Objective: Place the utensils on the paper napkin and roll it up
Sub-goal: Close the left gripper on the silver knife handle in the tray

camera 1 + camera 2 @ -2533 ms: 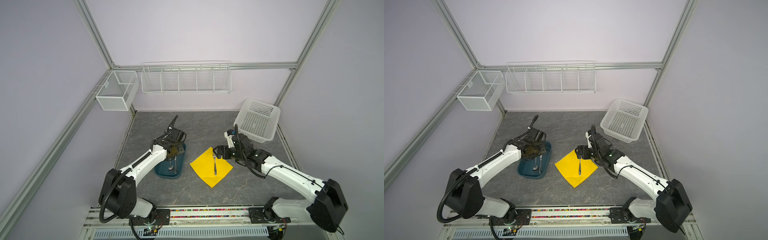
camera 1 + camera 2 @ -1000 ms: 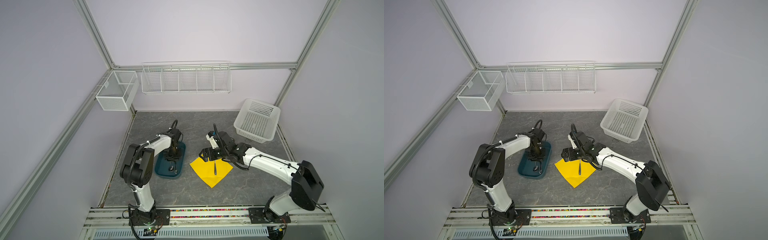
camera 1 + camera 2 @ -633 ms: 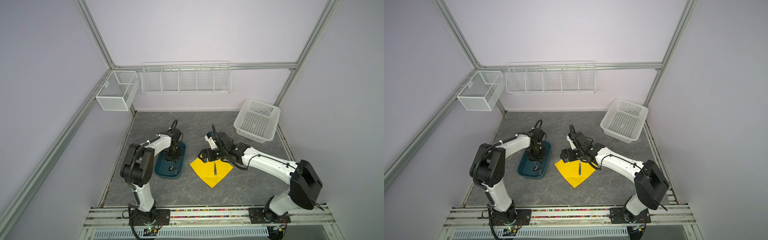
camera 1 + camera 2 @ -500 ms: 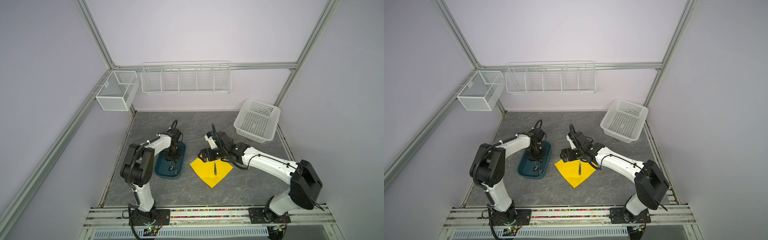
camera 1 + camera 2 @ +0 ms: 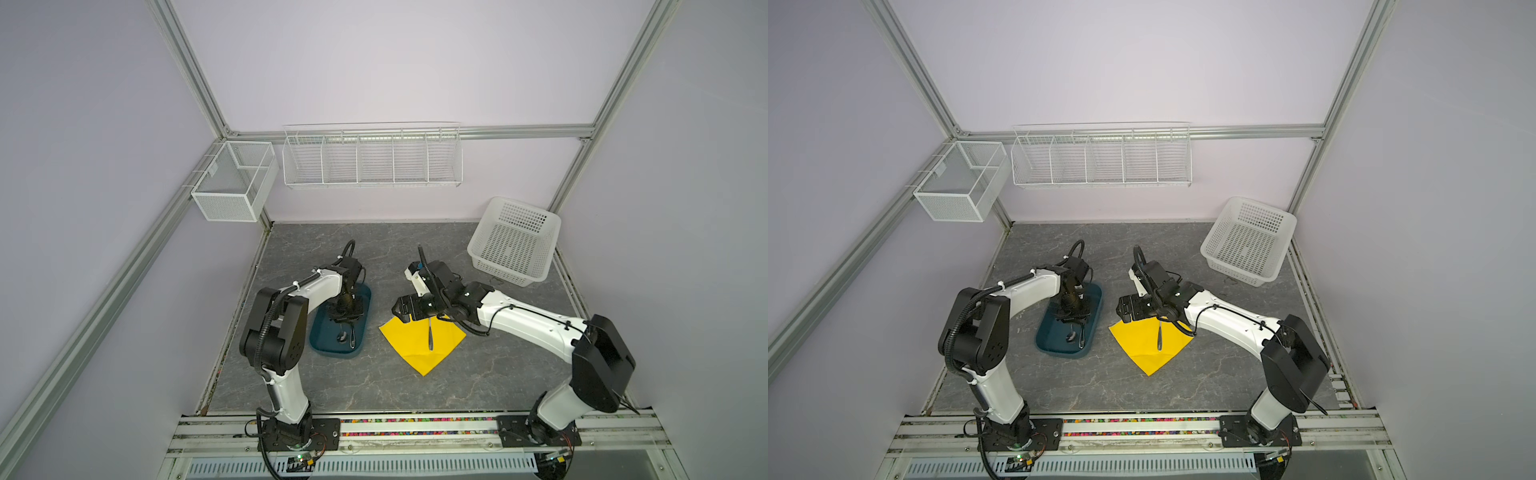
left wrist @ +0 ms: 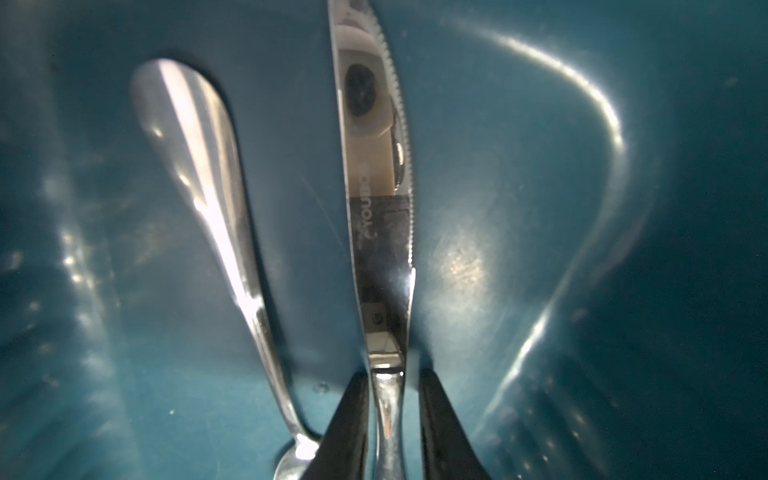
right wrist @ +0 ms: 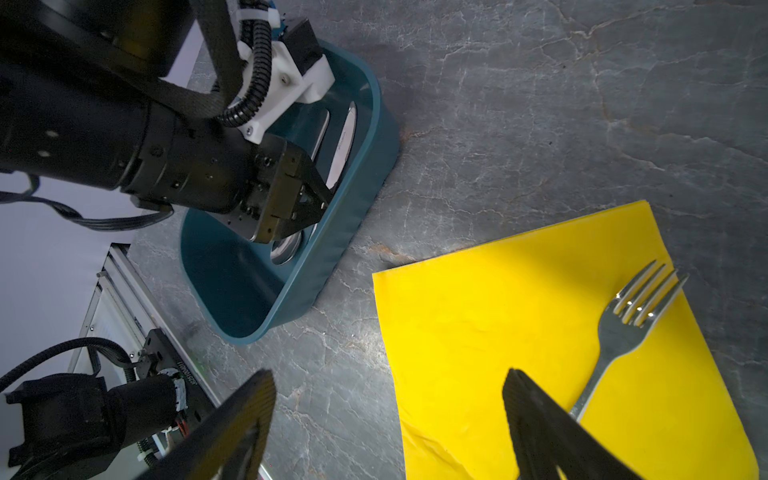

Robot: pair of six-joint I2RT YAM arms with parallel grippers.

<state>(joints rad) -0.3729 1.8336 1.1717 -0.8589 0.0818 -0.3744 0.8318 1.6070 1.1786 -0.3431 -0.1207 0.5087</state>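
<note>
The yellow paper napkin [image 5: 409, 347] [image 5: 1140, 347] lies flat on the grey table with the fork [image 5: 430, 337] [image 7: 623, 332] on it. The knife [image 6: 380, 249] and spoon [image 6: 216, 199] lie side by side in the dark teal tray [image 5: 332, 353] [image 7: 365, 187]. My left gripper [image 5: 345, 318] [image 6: 392, 374] points down into the tray. Its fingers [image 6: 353, 407] straddle the knife's neck narrowly, and a thin gap shows beside the metal. My right gripper [image 5: 405, 309] [image 7: 388, 374] hovers wide open over the napkin's [image 7: 498, 332] edge nearest the tray, holding nothing.
A white perforated basket [image 5: 513, 249] stands at the back right of the table. A wire rack [image 5: 372, 160] hangs on the back wall and a mesh box [image 5: 232, 187] on the left wall. Bare grey table lies in front of the tray and the napkin.
Since the oldest frames my right gripper has moved left, off the fork, toward the napkin's tray-side edge. My left gripper has sunk into the tray. Over the last second my right arm has shifted slightly left, while my left arm has stayed nearly still.
</note>
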